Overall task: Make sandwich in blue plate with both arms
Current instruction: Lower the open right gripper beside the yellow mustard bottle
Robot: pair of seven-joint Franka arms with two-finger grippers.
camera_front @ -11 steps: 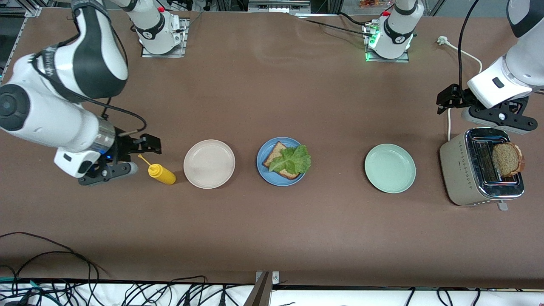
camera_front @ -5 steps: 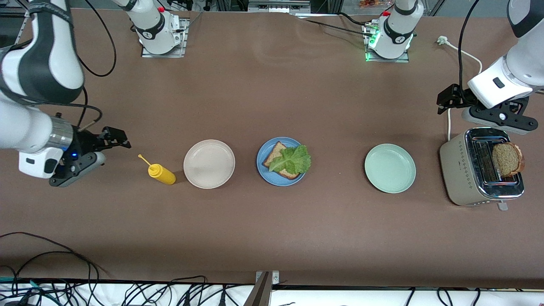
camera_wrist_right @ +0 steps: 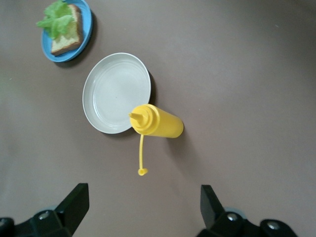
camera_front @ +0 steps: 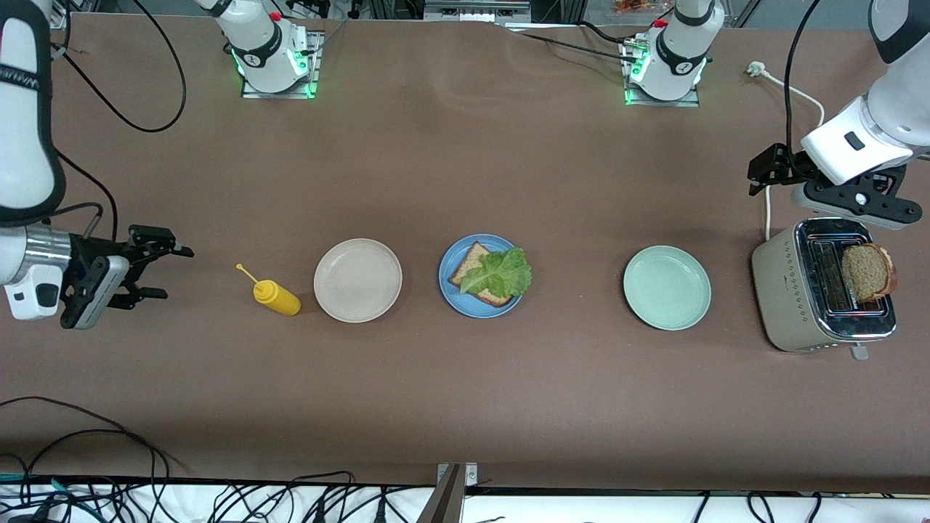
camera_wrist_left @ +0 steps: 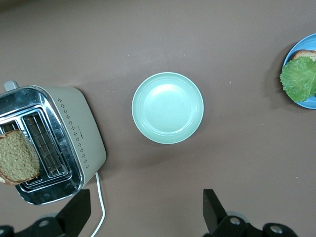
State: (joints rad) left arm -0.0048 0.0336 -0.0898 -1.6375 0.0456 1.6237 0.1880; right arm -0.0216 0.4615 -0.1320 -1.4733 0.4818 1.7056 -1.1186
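Observation:
The blue plate (camera_front: 447, 290) lies mid-table with one brown bread slice (camera_front: 468, 263) and a green lettuce leaf (camera_front: 501, 272) on top. A second bread slice (camera_front: 868, 272) stands in the toaster (camera_front: 788, 290) at the left arm's end. My left gripper (camera_front: 759, 171) hovers open and empty over the table beside the toaster; its wrist view shows its open gripper (camera_wrist_left: 145, 210), the toaster (camera_wrist_left: 79, 123) and the slice (camera_wrist_left: 17, 155). My right gripper (camera_front: 171, 272) is open and empty at the right arm's end, beside a yellow mustard bottle (camera_front: 277, 297). Its wrist view (camera_wrist_right: 143, 202) shows the blue plate (camera_wrist_right: 61, 57).
A beige-white plate (camera_front: 357, 280) lies between the mustard bottle and the blue plate. A mint-green plate (camera_front: 667, 288) lies between the blue plate and the toaster. The toaster's white cord (camera_front: 799, 91) runs toward the arm bases. Loose cables lie along the table's near edge.
My right arm has pulled away from the mustard bottle toward its end of the table, its gripper open. The left arm has not moved.

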